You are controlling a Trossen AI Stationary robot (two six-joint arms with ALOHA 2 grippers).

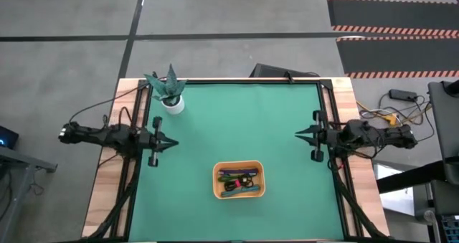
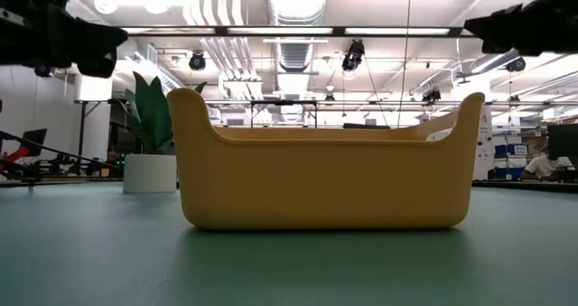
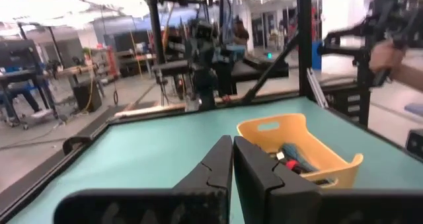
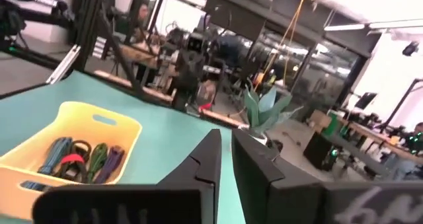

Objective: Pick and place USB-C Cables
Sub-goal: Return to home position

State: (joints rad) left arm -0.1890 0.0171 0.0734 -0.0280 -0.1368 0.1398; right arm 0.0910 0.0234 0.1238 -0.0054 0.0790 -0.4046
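While the left end effector (image 1: 175,144) and right end effector (image 1: 297,134) hang closed, USB-C cables (image 1: 239,181) lying lengthwise in yellow bin (image 1: 217,180)

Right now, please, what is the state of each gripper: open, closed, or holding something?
Left gripper: fingers closed, holding nothing, over the left side of the table.
Right gripper: fingers closed, holding nothing, over the right side.
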